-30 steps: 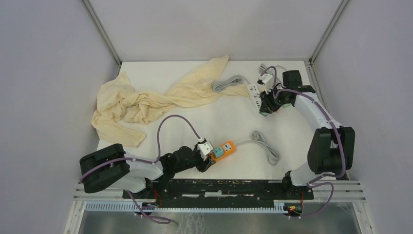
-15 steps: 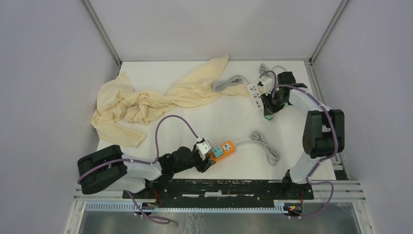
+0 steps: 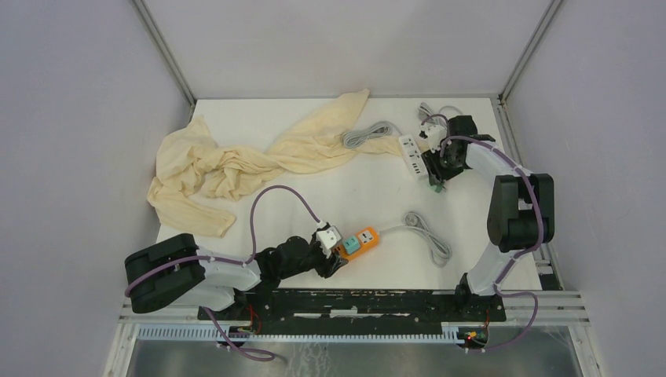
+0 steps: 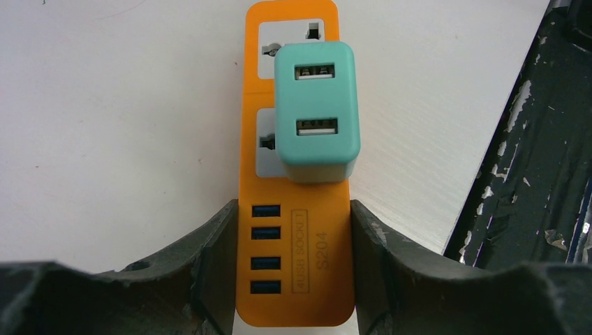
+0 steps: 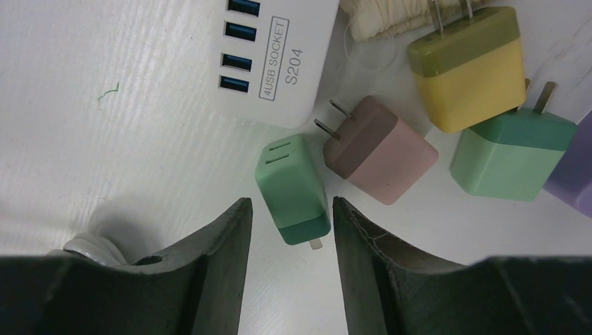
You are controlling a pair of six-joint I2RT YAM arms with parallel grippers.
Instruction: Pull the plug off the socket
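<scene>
Left gripper is clamped on the USB end of the orange power strip, one finger pressed to each long side, pinning it flat on the table near the front edge. The teal USB charger sits fully seated in the strip's socket, just ahead of the fingers, so the pull is not yet done.

Right gripper hangs at the far right of the table with its jaws apart. A small green plug lies loose on the surface at the fingertips, beside the white power strip, a pink plug and a yellow one.

By my judgement, the step in hand is bracing the strip. The next move calls for the right arm to close on the small green plug at its fingertips.

Seen from above, the left arm lies low along the front rail, reaching right. The right arm stands folded at the elbow, wrist tipped downward.
</scene>
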